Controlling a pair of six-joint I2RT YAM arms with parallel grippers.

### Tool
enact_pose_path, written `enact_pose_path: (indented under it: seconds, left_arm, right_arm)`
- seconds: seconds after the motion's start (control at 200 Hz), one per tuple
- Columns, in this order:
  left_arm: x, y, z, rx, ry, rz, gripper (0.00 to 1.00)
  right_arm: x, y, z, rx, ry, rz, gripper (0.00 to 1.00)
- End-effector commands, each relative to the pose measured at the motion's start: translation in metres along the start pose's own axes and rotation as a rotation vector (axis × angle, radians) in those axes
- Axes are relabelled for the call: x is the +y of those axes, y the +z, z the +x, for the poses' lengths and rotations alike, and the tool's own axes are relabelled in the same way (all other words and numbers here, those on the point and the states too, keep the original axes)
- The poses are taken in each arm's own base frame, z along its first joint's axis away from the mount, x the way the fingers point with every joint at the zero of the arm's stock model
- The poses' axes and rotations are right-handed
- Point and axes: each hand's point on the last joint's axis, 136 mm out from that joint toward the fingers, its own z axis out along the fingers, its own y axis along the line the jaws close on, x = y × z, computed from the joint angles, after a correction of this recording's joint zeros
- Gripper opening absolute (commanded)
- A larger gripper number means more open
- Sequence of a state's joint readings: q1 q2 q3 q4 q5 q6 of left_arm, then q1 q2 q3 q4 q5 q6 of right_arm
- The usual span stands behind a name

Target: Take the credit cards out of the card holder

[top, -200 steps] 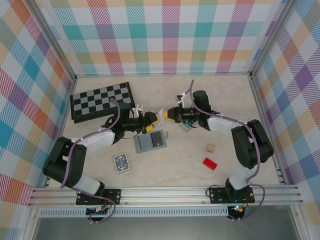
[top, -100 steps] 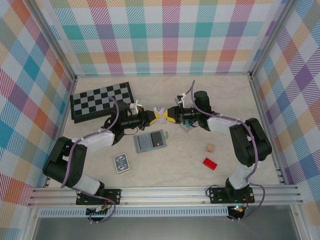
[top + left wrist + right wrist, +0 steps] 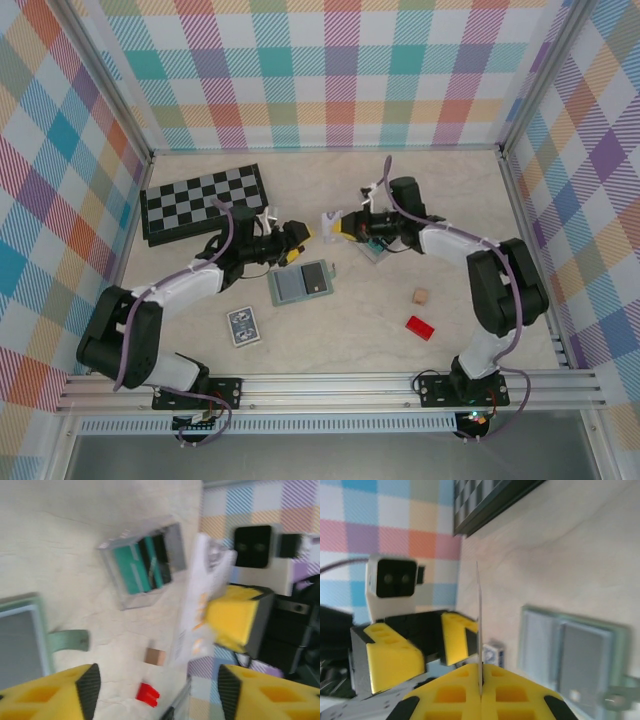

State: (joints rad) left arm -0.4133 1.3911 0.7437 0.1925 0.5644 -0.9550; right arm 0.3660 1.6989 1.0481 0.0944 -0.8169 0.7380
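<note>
From above, the wallet (image 3: 302,283) lay open and flat on the counter (image 3: 460,200) at the middle, its long axis running roughly 9 to 3. A dark card (image 3: 315,278) sat in its right-hand panel. A clear tray (image 3: 375,251) stood at the wallet's 2 o'clock, partly under the right arm. The right tool (image 3: 334,226) was closed on a pale card (image 3: 328,217), held off the counter at the wallet's 1 o'clock. The left tool (image 3: 298,233) faced it from 9 o'clock with its jaws apart and nothing between them. A chessboard (image 3: 203,203) lay at 10 o'clock, a pack of playing cards (image 3: 243,326) at 7 o'clock, and a tan block (image 3: 421,296) and a red block (image 3: 420,327) at 4 o'clock.

In the left wrist view, the tray held teal and black pieces standing on edge side by side. The pale card showed its broad face, its long axis running about 12 to 6 and leaning slightly towards 1, its right edge pinched by the other arm's yellow fingers (image 3: 235,620). This arm's own jaws stood wide open at the bottom corners. The wallet's edge and strap were at 9 o'clock.

In the right wrist view, the pale card appeared edge-on as a thin line from 12 to 6, clamped between the closed yellow fingers. The open wallet lay at 4 o'clock.
</note>
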Motion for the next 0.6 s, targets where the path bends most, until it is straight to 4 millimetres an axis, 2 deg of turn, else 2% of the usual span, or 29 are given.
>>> enact_pose_path:
  seconds: [0.0, 0.095, 0.27, 0.355, 0.46, 0.595]
  left_arm:
    - [0.036, -0.032, -0.011, -0.097, 0.072, -0.296, 0.79]
    - [0.057, -0.056, -0.012, -0.136, 0.100, -0.453, 0.86]
    - [0.070, -0.092, -0.018, -0.198, 0.171, -0.628, 1.00]
    - [0.074, -0.106, -0.019, -0.204, 0.215, -0.695, 1.00]
    - [0.078, -0.113, -0.020, -0.198, 0.250, -0.741, 1.00]
    - [0.084, -0.112, -0.018, -0.175, 0.261, -0.761, 1.00]
  right_arm:
    - [-0.009, -0.038, -0.017, -0.076, -0.209, 0.266, 0.01]
    - [-0.018, -0.061, -0.035, -0.123, -0.315, 0.442, 0.01]
    - [-0.021, -0.085, -0.061, -0.132, -0.523, 0.634, 0.02]
    - [-0.029, -0.091, -0.073, -0.101, -0.561, 0.703, 0.02]
    - [-0.042, -0.092, -0.083, -0.030, -0.661, 0.766, 0.01]
    - [-0.061, -0.092, -0.089, 0.061, -0.743, 0.841, 0.01]
